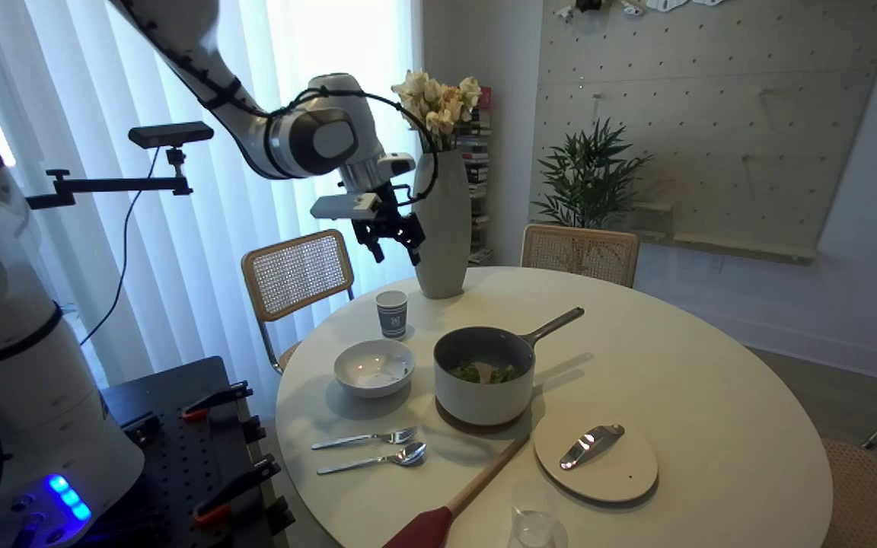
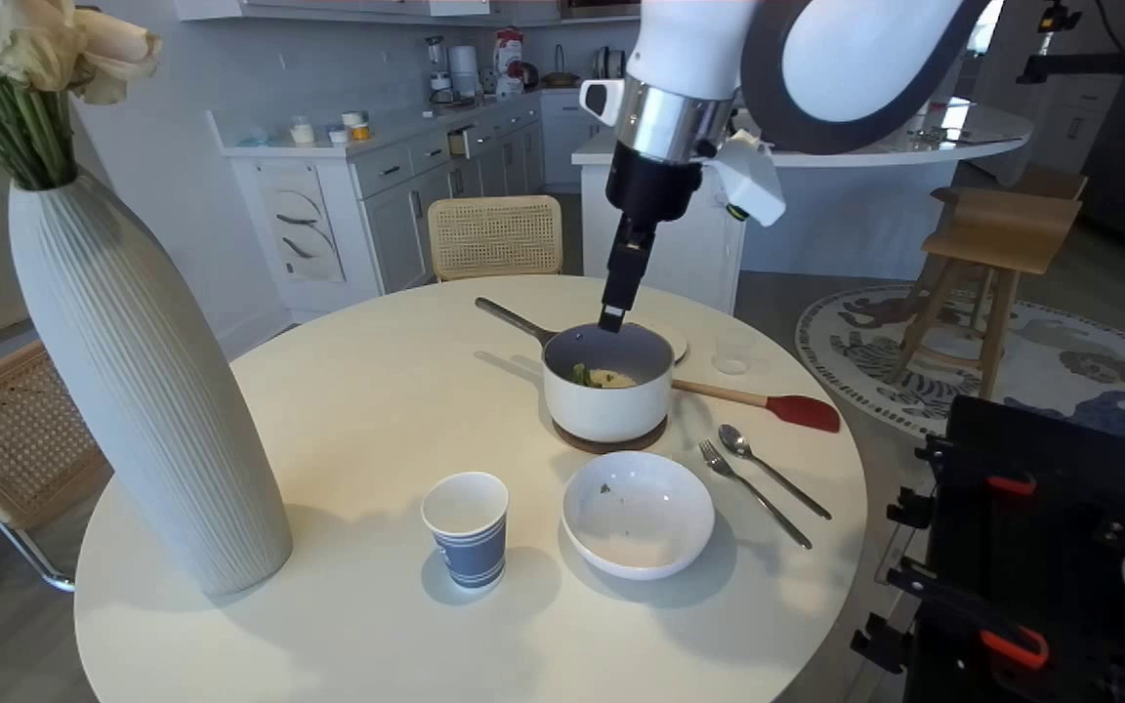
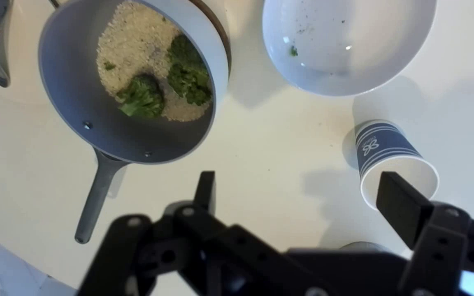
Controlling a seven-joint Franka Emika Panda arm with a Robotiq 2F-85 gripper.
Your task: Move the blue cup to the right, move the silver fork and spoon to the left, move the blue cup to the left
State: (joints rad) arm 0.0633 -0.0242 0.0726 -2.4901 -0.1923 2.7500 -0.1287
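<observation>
Over on the round surface (image 2: 377, 391), between the vase (image 2: 147, 400) and the bowl (image 2: 637, 517), the cup (image 2: 470, 532) stands upright, and my guess is it's the thing to grab next, though I can't tell whether that's for the rightward or the leftward move. The fork (image 1: 381, 438) and spoon (image 1: 389, 460) lie side by side near the bowl. If you're driving, I'd shift sideways over the cup first, get it centred, then come straight down with the fingers (image 3: 403, 207) either side of it and neither tip on the rim. It looks like thin paper to me, so squeeze gently, maybe around the blue band, or it'll probably buckle. Lift a bit before going sideways, since a low drag could tip it or bump the bowl. As for the fingers, they're spread wide and holding nothing, hanging in the air over the surface. In both exterior views the cup is well below the tips, no contact. In the wrist view it's off to one side of the gap, its rim partly hidden behind one tip, while the pot (image 1: 484, 397) is toward the other side. Coming straight down from this spot would, I reckon, risk jamming that tip into the cup.
</observation>
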